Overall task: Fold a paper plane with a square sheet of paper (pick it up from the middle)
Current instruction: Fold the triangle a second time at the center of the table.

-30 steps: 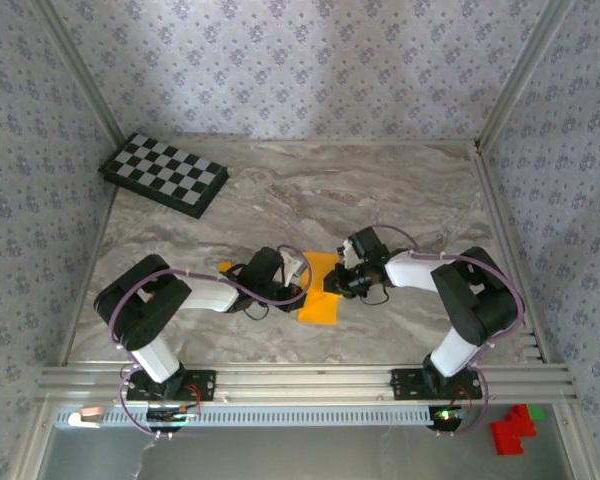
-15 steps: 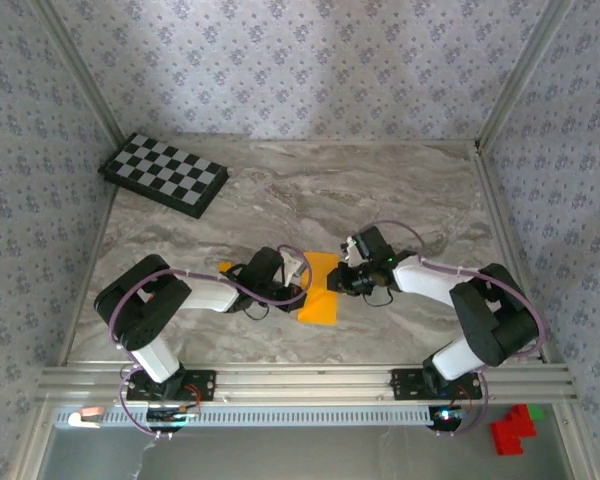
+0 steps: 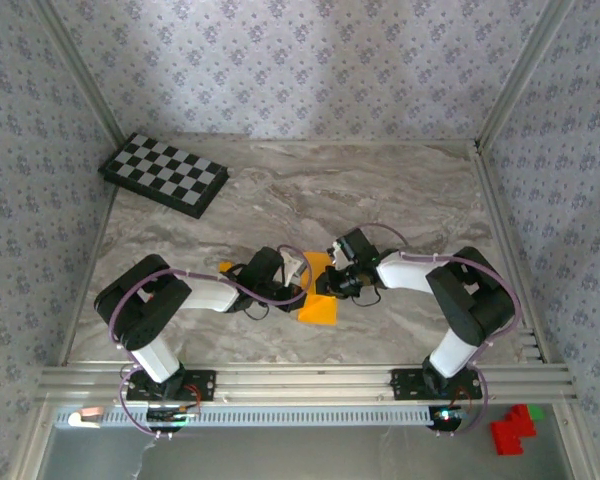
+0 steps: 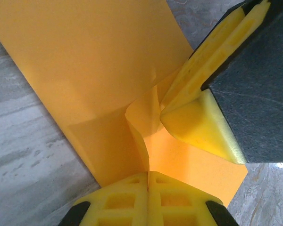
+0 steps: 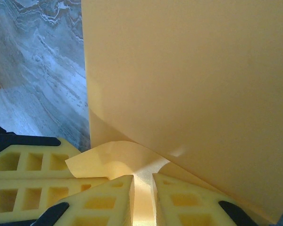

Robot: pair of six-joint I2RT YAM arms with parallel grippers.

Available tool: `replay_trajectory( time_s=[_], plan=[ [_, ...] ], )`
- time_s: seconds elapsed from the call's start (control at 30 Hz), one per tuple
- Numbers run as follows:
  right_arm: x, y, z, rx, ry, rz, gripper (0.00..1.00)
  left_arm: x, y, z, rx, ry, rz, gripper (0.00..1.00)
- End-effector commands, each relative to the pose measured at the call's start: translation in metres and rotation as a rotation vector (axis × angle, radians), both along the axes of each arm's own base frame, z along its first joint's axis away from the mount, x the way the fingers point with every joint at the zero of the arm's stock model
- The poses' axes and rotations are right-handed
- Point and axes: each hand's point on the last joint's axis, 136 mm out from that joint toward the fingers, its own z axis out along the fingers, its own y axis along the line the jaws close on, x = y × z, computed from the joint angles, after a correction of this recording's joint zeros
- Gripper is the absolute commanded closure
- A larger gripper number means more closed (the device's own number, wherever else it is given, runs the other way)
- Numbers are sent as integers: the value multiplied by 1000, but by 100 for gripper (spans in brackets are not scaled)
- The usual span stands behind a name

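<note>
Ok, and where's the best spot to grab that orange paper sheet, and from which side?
Probably the raised crease near the middle of the orange paper sheet. The rest lies flat on the marble table with nothing to get under; the crease stands up. Come low from the side and pinch across it, as the left gripper does.

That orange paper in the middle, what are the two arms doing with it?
Both arms are working on the sheet of paper lying mid-table. The left gripper is shut on a raised fold of it, and the right gripper is still part open around a curled-up flap from the opposite side. It is not a plane yet; most of the sheet lies flat on the table.
</note>
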Motion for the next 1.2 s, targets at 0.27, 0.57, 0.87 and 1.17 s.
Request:
replay_trajectory(
  time_s=[0.27, 0.57, 0.87, 1.17],
  plan=[
    [-16, -24, -33, -86, 72, -19, 81, -24, 37, -57, 225, 99, 13, 100],
    [-19, -28, -41, -111, 87, -18, 81, -22, 35, -54, 219, 97, 13, 100],
    [-7, -14, -6, -23, 35, -18, 79, -23, 37, -60, 237, 111, 26, 100],
    [-25, -1, 23, 91, -6, -60, 81, -23, 37, -64, 245, 119, 35, 100]
  ],
)
